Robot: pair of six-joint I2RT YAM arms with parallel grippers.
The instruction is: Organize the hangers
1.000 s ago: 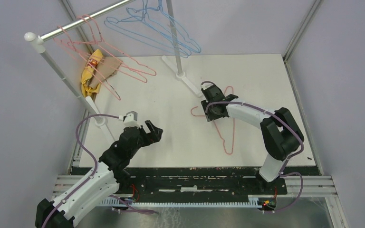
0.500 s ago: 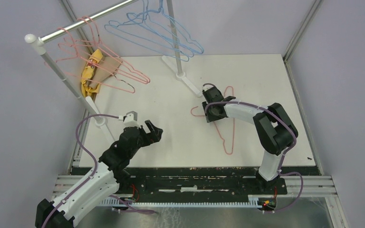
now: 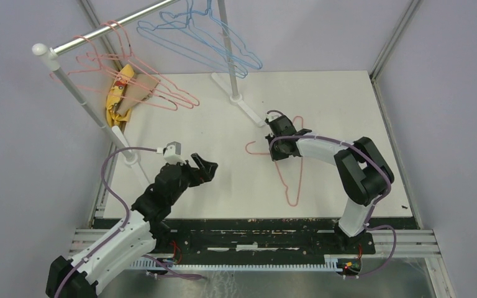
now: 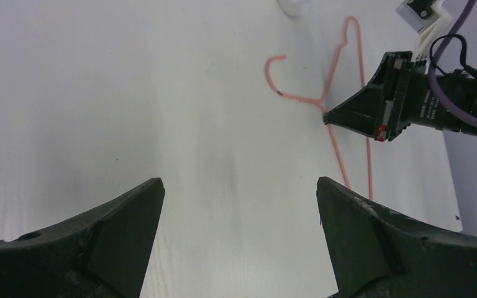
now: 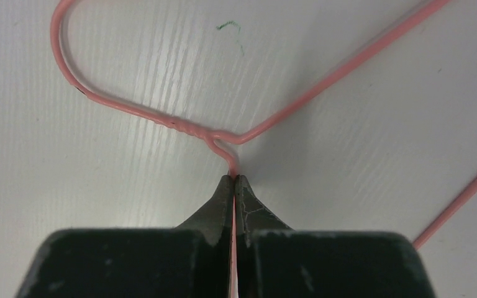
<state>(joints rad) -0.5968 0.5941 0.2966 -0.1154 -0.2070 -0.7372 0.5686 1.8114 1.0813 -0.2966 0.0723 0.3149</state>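
One pink hanger [image 3: 291, 202] lies flat on the white table, its hook to the left. My right gripper [image 3: 277, 154] is shut on its wire just below the twisted neck [image 5: 180, 126]; in the right wrist view the jaws pinch the pink wire at their tips [image 5: 234, 178]. The left wrist view shows that hanger [image 4: 298, 97] and the right gripper [image 4: 327, 116] ahead. My left gripper [image 3: 206, 166] hovers open over bare table to the left, nothing between its fingers [image 4: 239, 186]. More pink hangers [image 3: 130, 81] and light blue hangers [image 3: 205, 43] hang on the rail [image 3: 112, 28].
The rail's white poles stand at the back left and back middle, one foot [image 3: 245, 105] reaching toward the right gripper. A yellow and brown bundle [image 3: 119, 93] lies under the hanging pink hangers. Grey walls enclose the table on three sides.
My right gripper has shut on the pink hanger's wire, and the hanger has shifted slightly left. My left gripper has edged right. The pink hangers on the rail have swung.
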